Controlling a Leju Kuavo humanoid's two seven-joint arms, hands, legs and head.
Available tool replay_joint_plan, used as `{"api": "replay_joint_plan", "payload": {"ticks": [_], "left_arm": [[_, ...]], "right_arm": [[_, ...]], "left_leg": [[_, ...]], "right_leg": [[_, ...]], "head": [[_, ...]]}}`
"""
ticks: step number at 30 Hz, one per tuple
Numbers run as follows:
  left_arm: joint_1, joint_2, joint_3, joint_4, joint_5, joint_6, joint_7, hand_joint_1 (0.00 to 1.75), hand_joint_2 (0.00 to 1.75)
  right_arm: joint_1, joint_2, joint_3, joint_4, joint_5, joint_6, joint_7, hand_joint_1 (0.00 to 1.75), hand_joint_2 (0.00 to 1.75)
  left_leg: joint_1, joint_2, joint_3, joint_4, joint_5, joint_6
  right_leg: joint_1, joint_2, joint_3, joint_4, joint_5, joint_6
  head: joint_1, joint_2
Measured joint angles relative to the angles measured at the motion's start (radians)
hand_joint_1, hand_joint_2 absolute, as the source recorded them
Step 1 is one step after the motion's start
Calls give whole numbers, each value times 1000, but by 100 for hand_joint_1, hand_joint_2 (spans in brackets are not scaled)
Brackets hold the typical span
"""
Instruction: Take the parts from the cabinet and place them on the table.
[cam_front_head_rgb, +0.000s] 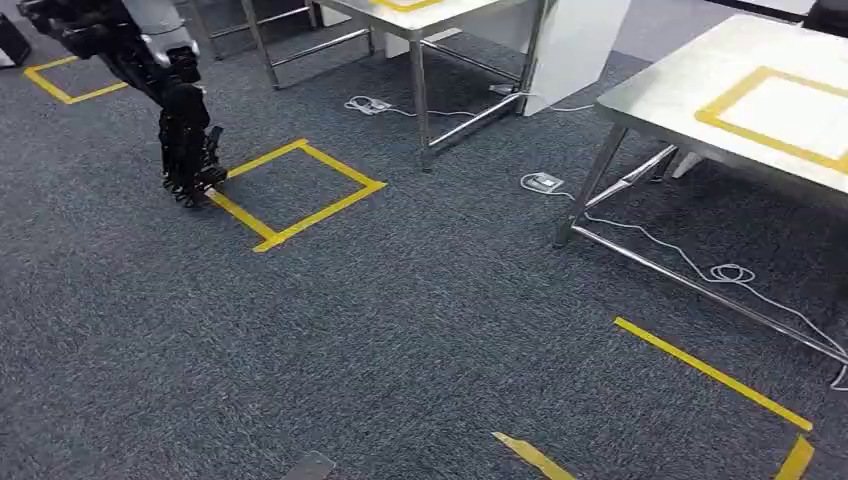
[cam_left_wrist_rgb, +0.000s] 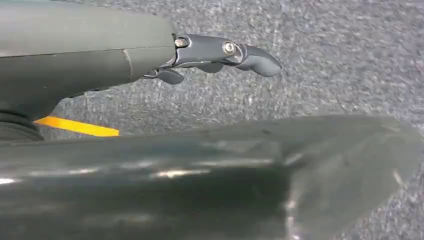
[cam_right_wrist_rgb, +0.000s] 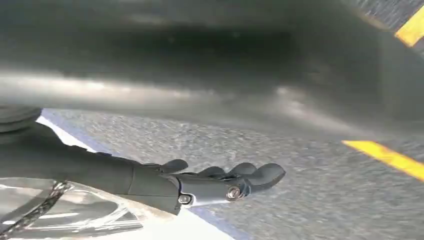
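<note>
Another robot's black legs stand on the carpet at the upper left. Close up, the left hand has loosely curved fingers with nothing in them. My right hand hangs low, fingers stretched out. It is open with nothing in it. A steel table with a yellow taped square stands at the right.
A second steel table stands ahead at the top centre. White cables and floor sockets lie between the table legs. A yellow taped square marks the grey carpet by the other robot's feet, with more tape at the lower right.
</note>
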Motion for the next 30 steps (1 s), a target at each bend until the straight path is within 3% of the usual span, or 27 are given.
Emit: {"api": "replay_joint_plan", "payload": {"ticks": [1,2,3,4,5,6,7,8,9,10,13,14,15,16,18,19,20,21,22,23,24,25,27,28,29,30], "left_arm": [[-3,-1,0,0,-1,0,0,0,0],[-5,-2,0,0,-2,0,0,0,0],[-5,-3,-1,0,-3,0,0,0,0],[-4,-3,0,0,-3,0,0,0,0],[-2,-3,0,0,-3,0,0,0,0],[-2,-3,0,0,-3,0,0,0,0],[-3,-3,-1,0,-3,0,0,0,0],[-4,-4,-1,0,-3,0,0,0,0],[-5,-4,-1,0,-3,0,0,0,0],[-8,-4,-1,0,-3,0,0,0,0],[-3,-4,-1,0,-3,-3,0,0,0],[-3,-2,-1,0,-3,-3,1,0,0],[-2,-3,-1,0,-3,-3,2,0,0],[-4,-3,-1,0,-3,-3,3,0,0],[-6,-3,-2,0,-3,-3,3,0,0],[-6,-3,-2,0,-3,-3,3,0,0],[-3,-3,-2,0,-3,-3,3,0,0],[-2,-3,-2,0,-3,-3,4,0,0],[-2,-3,-2,0,-3,-3,5,0,0],[-2,-3,-2,0,-3,-3,5,0,0],[-3,-3,-2,0,-3,-3,6,0,0],[-6,-3,-2,0,-3,-3,6,0,0],[-6,-4,-3,0,-3,-3,6,0,0],[-3,-4,-2,0,-3,-3,7,0,0],[-2,-3,-2,0,-3,-3,10,0,0],[-1,-5,-2,0,-3,-3,11,0,0]], "right_arm": [[2,0,0,0,0,0,0,0,0],[7,0,1,1,0,0,2,0,0],[10,0,0,1,0,0,2,0,0],[12,0,0,1,0,0,2,0,0],[13,-1,0,1,0,0,2,0,0],[13,-2,0,1,0,0,4,0,0],[12,-2,0,1,0,0,3,0,0],[12,-2,0,1,0,0,3,0,0],[11,-2,0,1,0,0,3,0,0],[12,-2,0,1,-1,0,4,0,0],[8,-2,-1,1,-1,-1,8,0,0],[7,2,-1,1,0,-1,9,0,0],[6,1,-1,1,0,-1,9,0,0],[8,1,-1,1,0,-2,9,0,0],[15,-1,-1,1,0,-3,10,0,0],[16,-1,-1,1,0,-3,11,0,0],[16,-1,-1,1,0,-3,11,0,0],[14,-1,-1,1,1,-3,11,0,0],[13,-1,-1,1,2,-3,11,0,0],[11,-1,-1,1,3,-3,10,0,0],[11,-1,-1,1,3,-3,10,0,0],[11,-1,-1,1,3,-3,10,0,0],[8,-1,-1,1,3,-3,10,0,0],[5,-1,-1,1,4,-3,10,0,0],[3,-1,-1,1,5,-3,10,0,0],[1,-1,-1,1,5,-2,10,0,0]], "left_leg": [[0,-11,-3,0,1,4],[-3,-26,-4,0,2,7],[-6,-41,-5,0,2,7],[-7,-54,-4,1,2,8],[-9,-69,-3,1,1,8],[-9,-84,-1,2,1,8],[-9,-100,1,3,1,8],[-9,-115,2,5,-1,5],[-8,-125,1,7,-2,3],[-11,-140,-7,17,-4,-4],[-3,-170,-16,8,7,-24],[-2,-170,-16,12,1,-27],[-8,-109,-26,40,-21,-31],[-6,-66,-54,102,-58,-37],[2,-35,-128,263,-132,-48],[6,-31,-156,323,-150,-51],[8,-30,-158,329,-141,-53],[9,-27,-136,290,-111,-54],[9,-21,-95,210,-67,-51],[7,-2,-41,110,-23,-46],[1,48,0,32,-3,-37],[-14,76,12,10,-23,-31],[-12,50,7,10,-22,-25],[-15,39,5,10,-24,-21],[-11,23,11,-1,-15,-10],[-6,13,13,-6,-10,-5]], "right_leg": [[0,28,-32,70,-37,-1],[0,42,-80,168,-78,-2],[1,47,-125,251,-104,-2],[2,48,-154,293,-106,-4],[4,48,-161,285,-80,-6],[5,50,-147,235,-36,-9],[5,57,-114,148,20,-12],[4,85,-77,52,72,-15],[0,138,-55,11,66,-19],[-3,147,-48,-17,61,-20],[6,117,-39,-11,64,-36],[-5,98,-36,-20,71,-47],[-3,87,-33,-23,72,-51],[-2,71,-32,-24,71,-58],[2,35,-30,-24,67,-61],[3,18,-30,-23,65,-61],[3,2,-28,-23,64,-60],[3,-12,-26,-23,61,-58],[3,-25,-21,-23,58,-56],[3,-38,-15,-23,55,-53],[4,-47,-9,-24,51,-47],[11,-57,-18,-21,43,-36],[11,-80,-9,-26,38,-27],[10,-90,10,-31,39,-23],[10,-100,14,-32,36,-16],[6,-37,0,-15,18,-11]], "head": [[3,0],[5,0],[5,0],[5,0],[5,0],[5,0],[5,0],[5,0],[5,0],[3,0],[3,0],[4,0],[0,0],[-11,0],[-9,0],[-9,0],[-9,0],[-10,0],[-10,0],[-10,0],[-10,0],[-9,0],[-7,0],[-8,0],[-9,0],[-4,0]]}}
